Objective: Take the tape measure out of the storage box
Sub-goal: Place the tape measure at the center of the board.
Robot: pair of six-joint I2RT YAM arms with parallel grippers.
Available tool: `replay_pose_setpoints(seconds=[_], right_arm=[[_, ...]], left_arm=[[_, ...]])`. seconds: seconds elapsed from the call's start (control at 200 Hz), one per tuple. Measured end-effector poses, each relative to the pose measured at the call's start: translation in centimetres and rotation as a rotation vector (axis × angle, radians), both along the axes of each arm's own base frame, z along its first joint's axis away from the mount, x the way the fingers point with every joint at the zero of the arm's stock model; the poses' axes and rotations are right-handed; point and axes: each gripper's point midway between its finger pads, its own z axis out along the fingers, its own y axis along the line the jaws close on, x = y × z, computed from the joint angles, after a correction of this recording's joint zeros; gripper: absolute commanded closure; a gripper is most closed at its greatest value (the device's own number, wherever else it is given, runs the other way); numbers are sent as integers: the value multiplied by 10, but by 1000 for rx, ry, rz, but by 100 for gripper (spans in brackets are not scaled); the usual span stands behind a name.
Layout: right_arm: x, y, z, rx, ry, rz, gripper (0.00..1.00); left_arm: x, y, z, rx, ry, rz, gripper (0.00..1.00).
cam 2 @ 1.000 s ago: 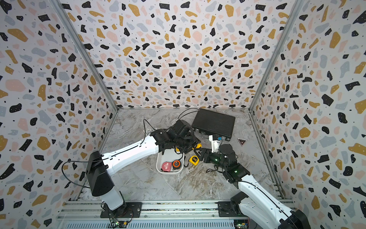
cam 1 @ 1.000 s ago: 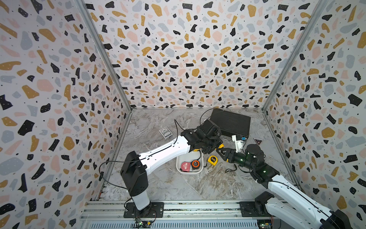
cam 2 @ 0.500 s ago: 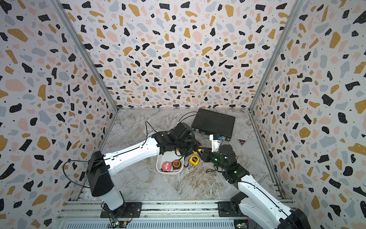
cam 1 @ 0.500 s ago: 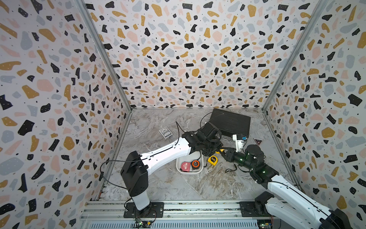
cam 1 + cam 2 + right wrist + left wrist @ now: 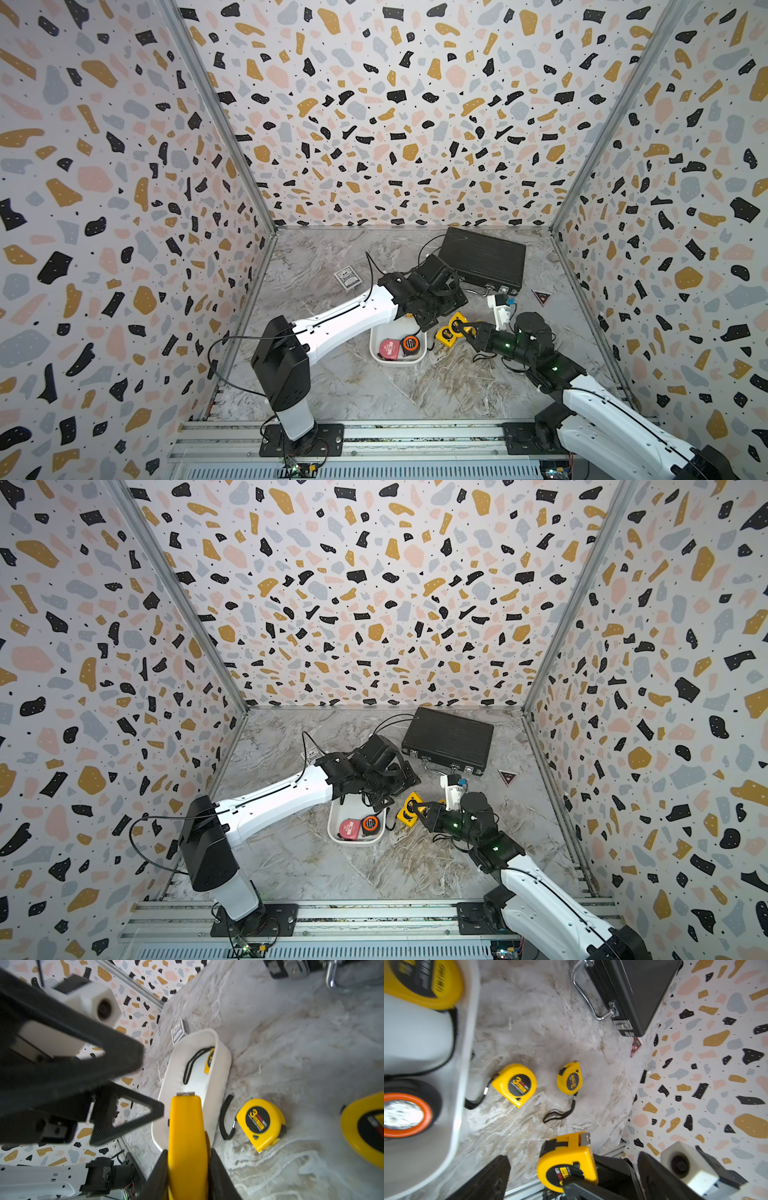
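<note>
Clamped on the yellow tape measure [image 5: 187, 1124] just beside the white box [image 5: 225, 1059], the right gripper [image 5: 188, 1153] should swing clear of the wide-open left gripper [image 5: 574, 1158] and lower it flat before letting go.

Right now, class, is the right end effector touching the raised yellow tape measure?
Touching. In the right wrist view, the right end effector clamps both flat sides of the raised yellow tape measure.
</note>
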Motion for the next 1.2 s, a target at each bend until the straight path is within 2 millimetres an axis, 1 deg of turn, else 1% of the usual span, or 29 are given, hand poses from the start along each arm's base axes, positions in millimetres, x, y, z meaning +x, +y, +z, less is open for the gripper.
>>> replay_pose_setpoints(seconds=[0.125, 0.175, 0.265, 0.486, 0.766, 0.891, 1.031, 1.116, 1.201], right_arm=[[-20, 0, -31, -2, 114, 48, 85], [-27, 1, -40, -2, 154, 67, 85], [-38, 3, -55, -9, 219, 102, 85], [-51, 8, -81, -42, 341, 153, 86], [-55, 9, -104, -85, 418, 167, 84], [-57, 9, -112, -99, 442, 174, 79], [-56, 11, -112, -103, 437, 186, 60], [-57, 9, -113, -119, 437, 190, 51], [-58, 7, -112, -142, 438, 190, 46]], left_arm=[[10, 27, -11, 109, -27, -13, 0], [13, 38, -15, 151, -33, -18, 0], [16, 51, -18, 201, -44, -29, 0], [15, 66, -17, 243, -67, -51, 0], [6, 77, -37, 293, -36, -70, 0], [4, 80, -41, 308, -25, -74, 0], [4, 82, -42, 322, -30, -72, 0], [4, 85, -43, 335, -32, -79, 0], [4, 87, -44, 348, -32, -83, 0]])
